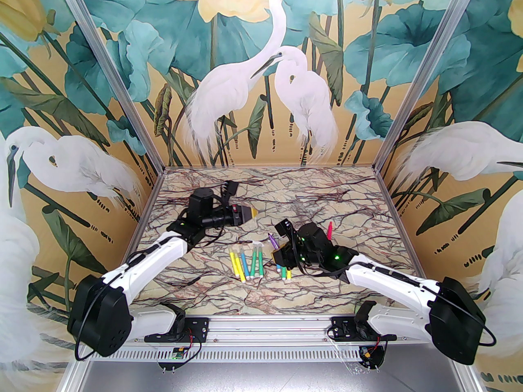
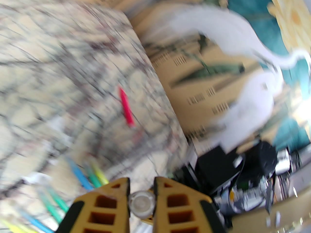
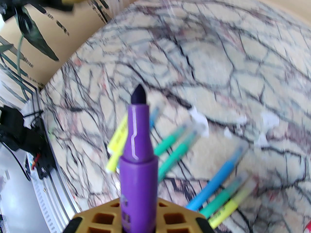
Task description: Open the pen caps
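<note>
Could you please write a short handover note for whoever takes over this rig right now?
Left gripper: fingers shut on a clear pen cap, held off the table.
Right gripper: fingers shut on the purple pen, its dark tip bare.
Done: the purple pen is open.
On the table: a row of pens, yellow, blue and green, lies between the arms; the pink pen lies apart, farther back.
Left: put down the cap and purple pen, then open the row, which looks capped, though the view is blurred. I cannot tell whether the pink pen is capped.
</note>
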